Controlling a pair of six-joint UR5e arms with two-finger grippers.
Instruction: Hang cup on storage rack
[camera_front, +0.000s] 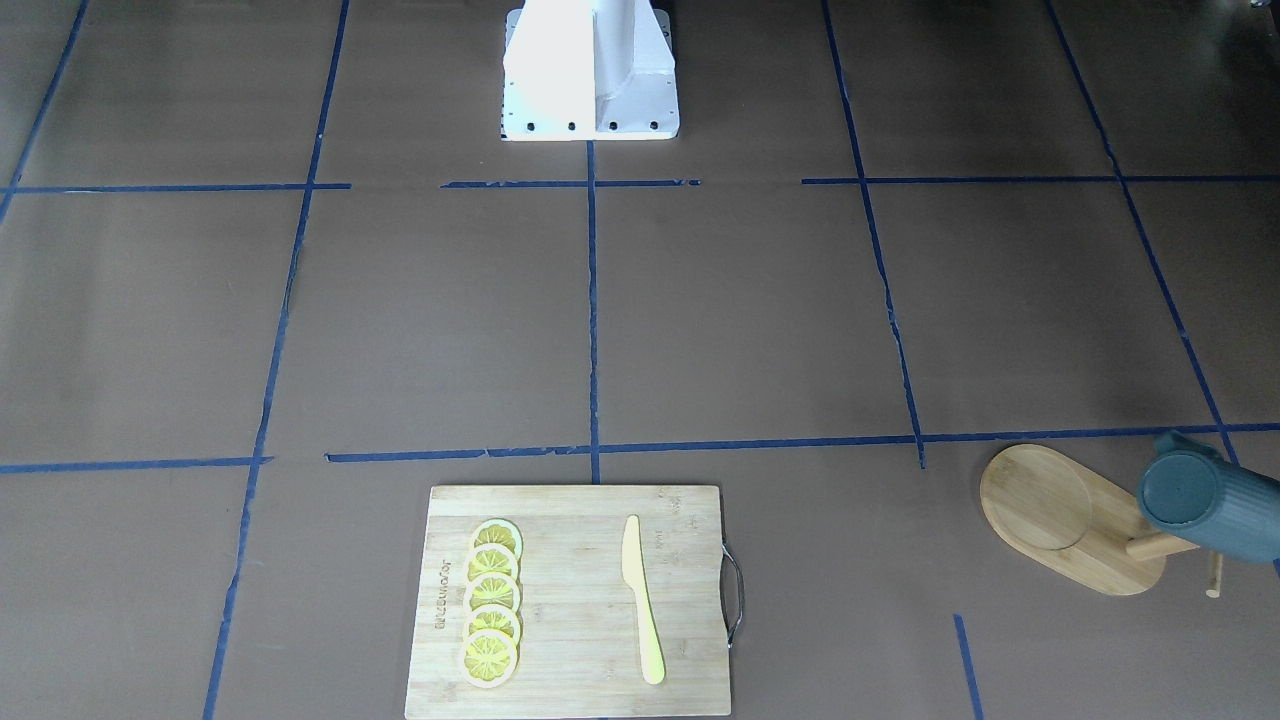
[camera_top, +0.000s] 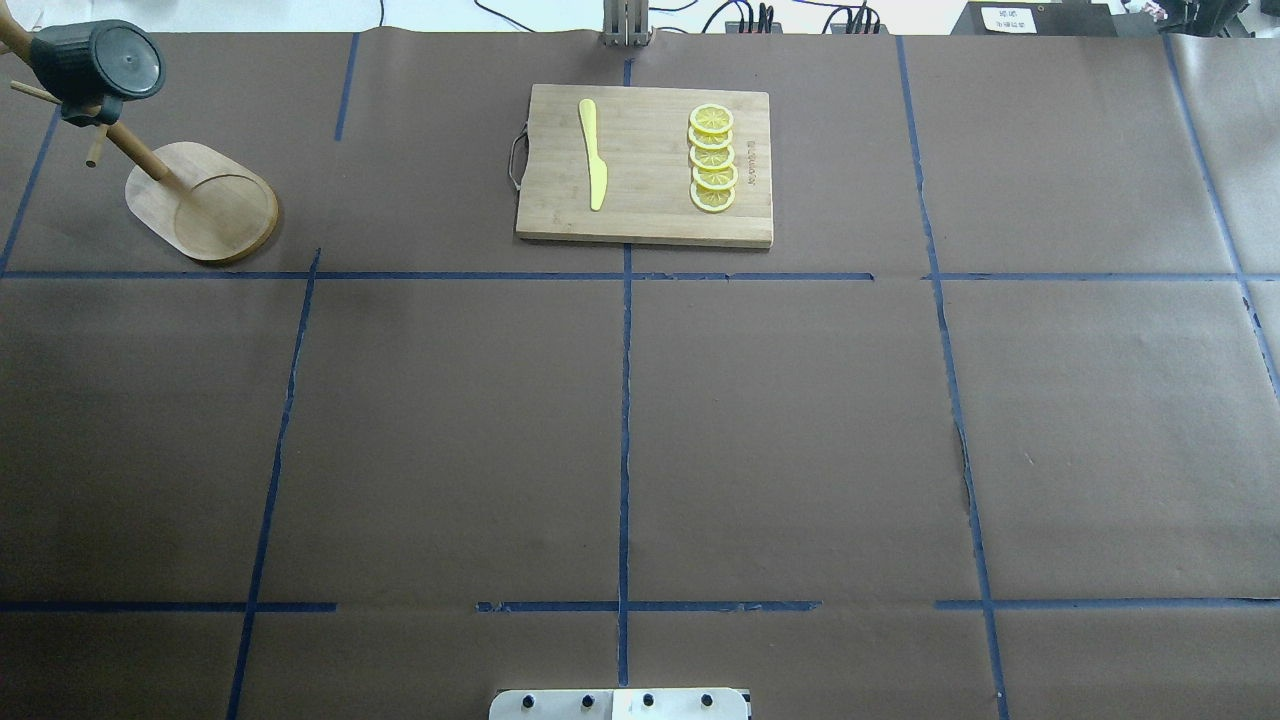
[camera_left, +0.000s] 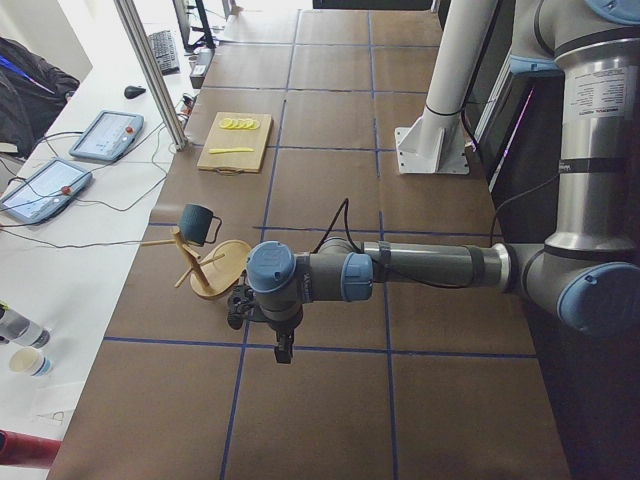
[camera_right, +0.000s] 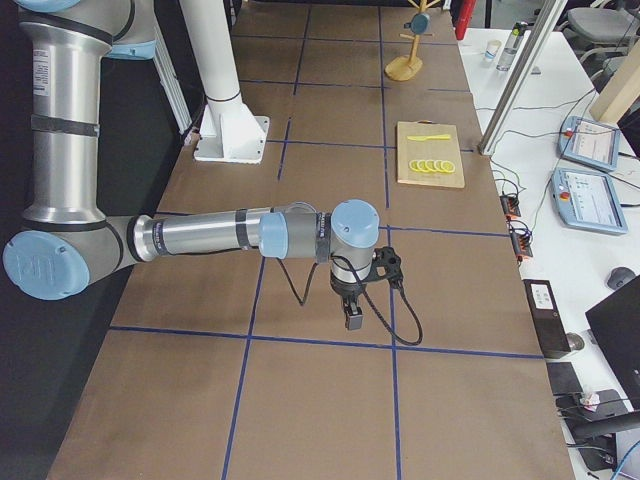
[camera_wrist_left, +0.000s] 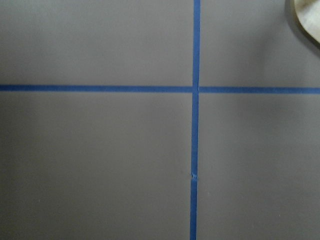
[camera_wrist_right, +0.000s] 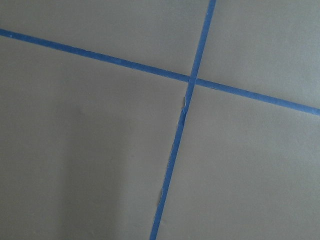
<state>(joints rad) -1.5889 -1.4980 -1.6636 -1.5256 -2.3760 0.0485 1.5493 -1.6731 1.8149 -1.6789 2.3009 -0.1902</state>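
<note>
1. A brown-papered table (camera_top: 800, 430) is filling the middle of the scene, and blue tape lines (camera_top: 625, 450) are crossing it in a grid.
2. A white bench (camera_left: 90, 215) is running along the table's operator side, carrying two tablets (camera_left: 105, 135) and a keyboard (camera_left: 163, 50).
3. An aluminium post (camera_left: 152, 70) is standing at the table's edge.
4. Soft, even light is falling everywhere.
</note>
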